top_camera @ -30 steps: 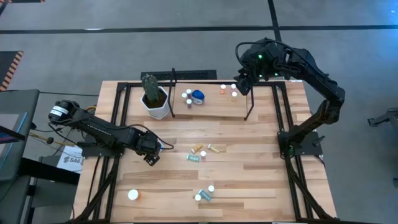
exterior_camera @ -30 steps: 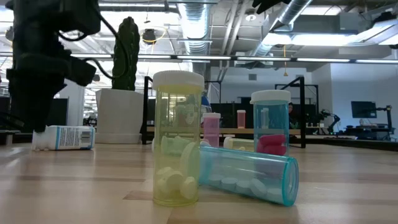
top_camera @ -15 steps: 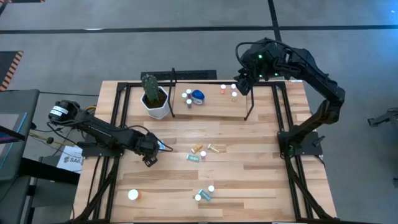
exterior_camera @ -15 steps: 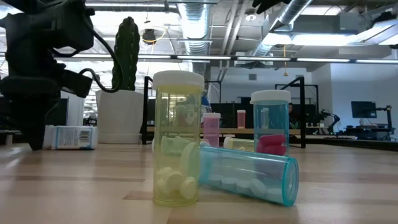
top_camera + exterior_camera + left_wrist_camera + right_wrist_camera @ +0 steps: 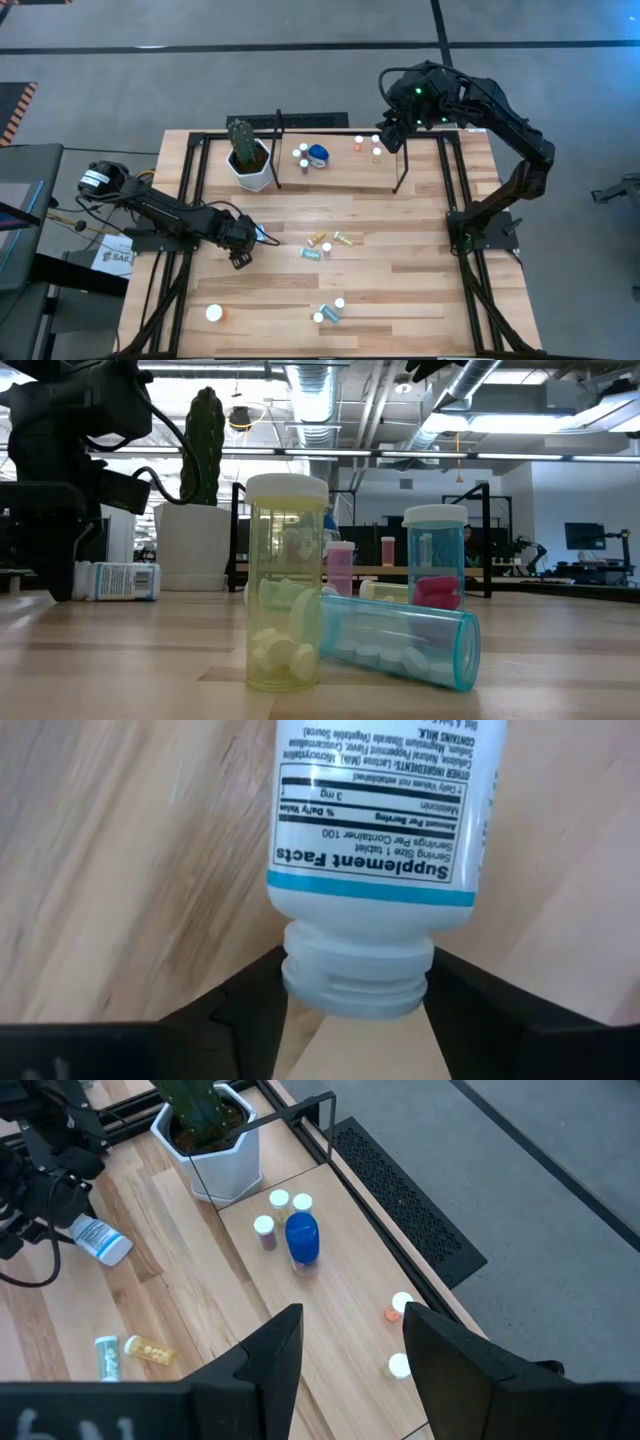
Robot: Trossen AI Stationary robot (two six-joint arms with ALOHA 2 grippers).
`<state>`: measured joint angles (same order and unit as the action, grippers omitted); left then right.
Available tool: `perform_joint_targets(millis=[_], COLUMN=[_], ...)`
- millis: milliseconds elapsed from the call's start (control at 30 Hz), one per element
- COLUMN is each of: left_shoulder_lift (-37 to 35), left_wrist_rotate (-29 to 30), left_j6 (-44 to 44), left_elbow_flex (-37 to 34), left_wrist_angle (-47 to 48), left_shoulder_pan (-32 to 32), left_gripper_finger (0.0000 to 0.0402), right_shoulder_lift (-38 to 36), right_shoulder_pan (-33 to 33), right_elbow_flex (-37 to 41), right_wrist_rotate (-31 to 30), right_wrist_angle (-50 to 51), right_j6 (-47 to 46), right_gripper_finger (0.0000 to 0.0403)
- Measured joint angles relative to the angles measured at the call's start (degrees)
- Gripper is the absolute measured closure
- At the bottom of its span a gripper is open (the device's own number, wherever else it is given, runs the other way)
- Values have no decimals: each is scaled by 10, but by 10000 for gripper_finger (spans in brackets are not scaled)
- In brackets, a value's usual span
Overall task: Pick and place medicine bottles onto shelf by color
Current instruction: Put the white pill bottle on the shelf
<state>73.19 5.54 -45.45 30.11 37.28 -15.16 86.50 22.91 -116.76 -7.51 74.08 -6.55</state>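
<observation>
A white medicine bottle with a printed label (image 5: 385, 830) lies on its side on the table's left half (image 5: 120, 580). My left gripper (image 5: 358, 1010) points down at it and is part open around its capped end (image 5: 250, 240). My right gripper (image 5: 350, 1350) hangs open and holds nothing, high above the far right end of the shelf (image 5: 340, 172). On the shelf's board stand a rounded blue bottle (image 5: 318, 155), white-capped bottles (image 5: 300, 153) and orange ones (image 5: 360, 142). More bottles lie loose at mid-table (image 5: 322, 242) and near the front edge (image 5: 330, 312). My left gripper has the white bottle's ribbed cap (image 5: 355, 982) between its two fingers (image 5: 250, 1005), one on each side. The fingers come from above, pointing down, and lie across the bottle's length. The bottle rests on its side on the table.
A white pot with a green cactus (image 5: 248, 160) stands at the shelf's left end. A yellow bottle (image 5: 287, 595) and a teal one (image 5: 400, 645) sit close to the low camera. A white-capped orange bottle (image 5: 214, 313) stands at the front left.
My left gripper has sunk onto the white bottle's capped end, rolled about its own axis, and narrowed its fingers around the cap. The bottle still lies on the table.
</observation>
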Motion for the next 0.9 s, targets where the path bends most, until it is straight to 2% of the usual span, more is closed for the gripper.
perform_joint_targets(millis=[233, 367, 500, 733, 900], left_shoulder_lift=[0, 0, 0, 0, 0], left_wrist_rotate=[23, 50, 46, 21, -26], left_j6=[-7, 8, 23, 26, -10], left_elbow_flex=[0, 0, 0, 0, 0], left_wrist_angle=[-17, -30, -30, -54, -81], left_shoulder_pan=[0, 0, 0, 0, 0], left_gripper_finger=[172, 172, 190, 256, 256], right_shoulder_lift=[0, 0, 0, 0, 0], right_shoulder_pan=[0, 0, 0, 0, 0], right_elbow_flex=[0, 0, 0, 0, 0], right_wrist_rotate=[0, 0, 0, 0, 0], right_wrist_angle=[0, 0, 0, 0, 0], right_j6=[0, 0, 0, 0, 0], right_gripper_finger=[207, 207, 207, 207, 207])
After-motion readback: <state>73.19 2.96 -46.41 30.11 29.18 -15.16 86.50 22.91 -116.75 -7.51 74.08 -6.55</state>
